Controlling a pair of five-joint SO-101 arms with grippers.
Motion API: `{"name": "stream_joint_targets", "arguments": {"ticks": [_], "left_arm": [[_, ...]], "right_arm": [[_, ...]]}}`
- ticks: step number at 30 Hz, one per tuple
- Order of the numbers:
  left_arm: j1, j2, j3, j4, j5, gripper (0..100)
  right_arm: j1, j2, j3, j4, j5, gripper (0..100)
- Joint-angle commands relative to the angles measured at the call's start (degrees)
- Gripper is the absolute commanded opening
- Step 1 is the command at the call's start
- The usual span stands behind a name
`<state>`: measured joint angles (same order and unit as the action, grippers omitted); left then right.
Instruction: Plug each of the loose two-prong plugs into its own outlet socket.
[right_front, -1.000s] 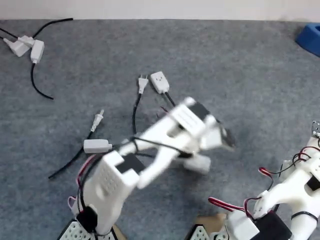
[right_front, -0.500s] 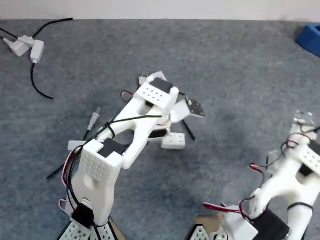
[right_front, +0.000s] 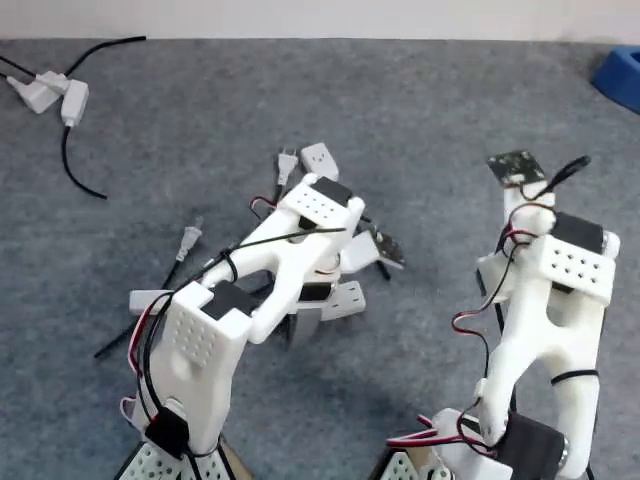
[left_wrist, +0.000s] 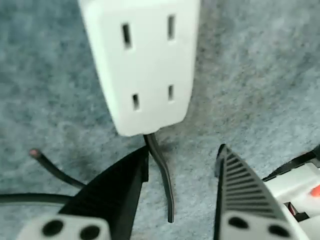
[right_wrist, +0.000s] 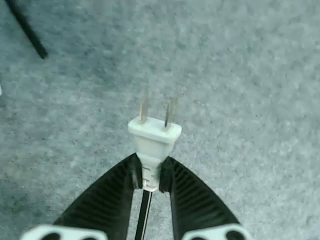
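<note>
**White plug in my right grip, left fingers wide at an outlet**

White plastic with two bare metal prongs: the two-prong plug sits in my right gripper. Its black fingers are pinched narrow on the plug's ribbed neck. The prongs point straight away from me, with grey carpet behind them. The plug's thin cord runs back between the fingers. A stray black cable lies on the carpet farther off.

My left gripper stands wide and holds nothing. Just ahead of its tips lies a white outlet block, face up, with two pairs of slots showing. The block's black lead comes out of its near end and lies on the carpet between my left fingers. I cannot tell whether it touches either of them. A cut cable end lies off to one side.

From above, my left arm stretches over the middle of the carpet, and my right arm stands well apart from it. The outlet block lies just past my left wrist, with a loose plug well behind it, beside another outlet block. A second loose plug lies near my left arm, and a white socket peeks out beside it. Two white cable ends lie together in a far corner.
</note>
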<state>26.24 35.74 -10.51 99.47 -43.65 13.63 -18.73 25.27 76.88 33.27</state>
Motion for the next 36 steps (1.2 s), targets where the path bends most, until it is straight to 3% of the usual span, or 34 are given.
{"name": "stream_joint_targets", "arguments": {"ticks": [1,8,15,21,28,36], "left_arm": [[-5.2,-0.7,-10.2,1.0,5.6,24],[-13.7,-0.6,-31.7,1.3,12.8,24],[-18.9,-1.0,-47.5,0.9,14.6,24],[-32.1,-0.4,-64.0,-0.6,36.1,24],[-38.7,-0.5,-61.8,1.0,31.2,24],[-42.0,0.0,-67.0,0.6,30.9,24]], "right_arm": [[-0.8,-0.2,-2.9,0.9,0.4,0.9],[-5.6,-0.2,-2.9,1.3,0.8,0.9],[-22.4,-0.3,-2.9,-0.7,0.3,0.9],[-29.3,-0.7,-2.9,-19.1,-8.0,0.9],[-36.6,-0.8,-5.9,-34.4,-21.5,0.9],[-44.0,-1.0,-6.2,-39.5,-17.8,0.9]]}}
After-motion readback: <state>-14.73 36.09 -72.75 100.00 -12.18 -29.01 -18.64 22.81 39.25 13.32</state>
